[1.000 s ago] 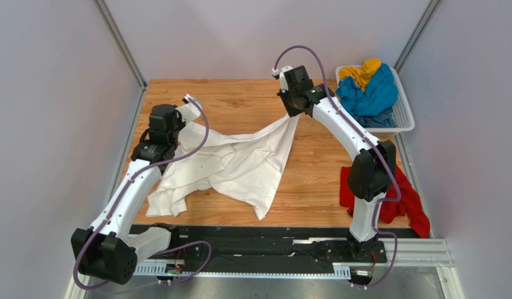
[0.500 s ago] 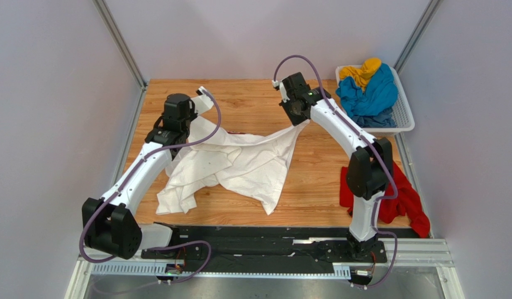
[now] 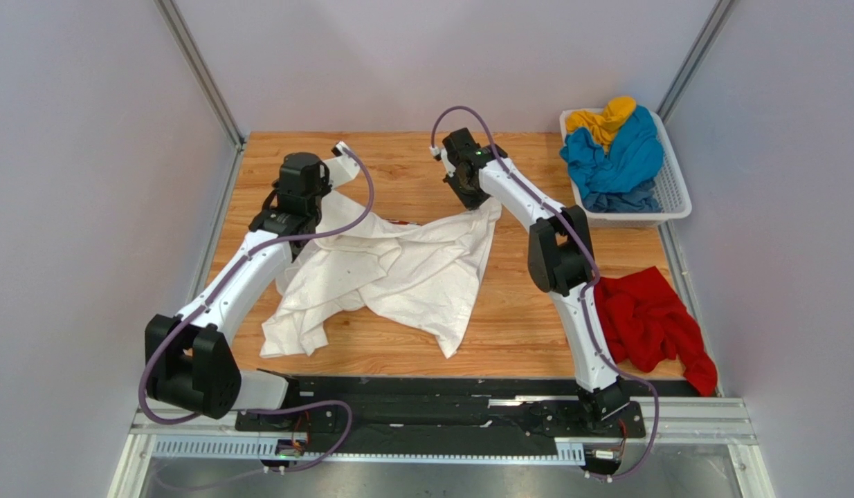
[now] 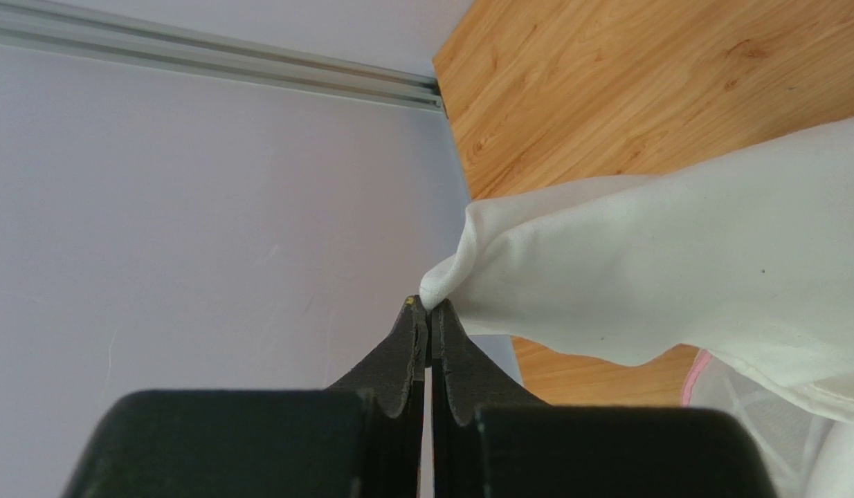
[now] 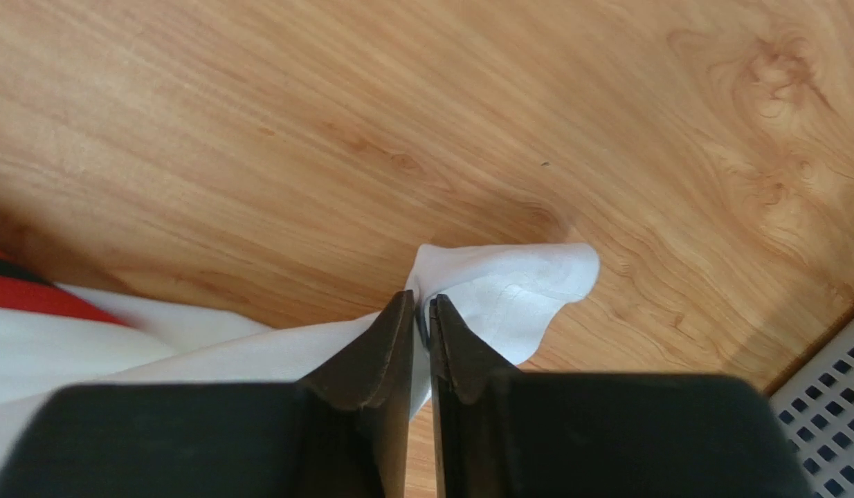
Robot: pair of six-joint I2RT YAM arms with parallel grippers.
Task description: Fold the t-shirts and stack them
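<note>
The white t-shirt lies crumpled across the middle of the wooden table, a sliver of its red print showing. My left gripper is at the back left, shut on a lifted fold of that white t-shirt, pinched at the fingertips. At the shirt's back right corner, low over the wood, my right gripper has its jaws a thin slit apart with the white corner caught between them. A red t-shirt lies bunched at the right.
A white lattice basket at the back right holds a blue t-shirt and a yellow one. Grey walls and metal rails border the table on the left, back and right. The black base rail runs along the near edge.
The right arm swung left and lowered its corner of the white shirt toward the table, uncovering more of the red shirt. The left arm carried its fold farther back. The taut cloth has slackened.
</note>
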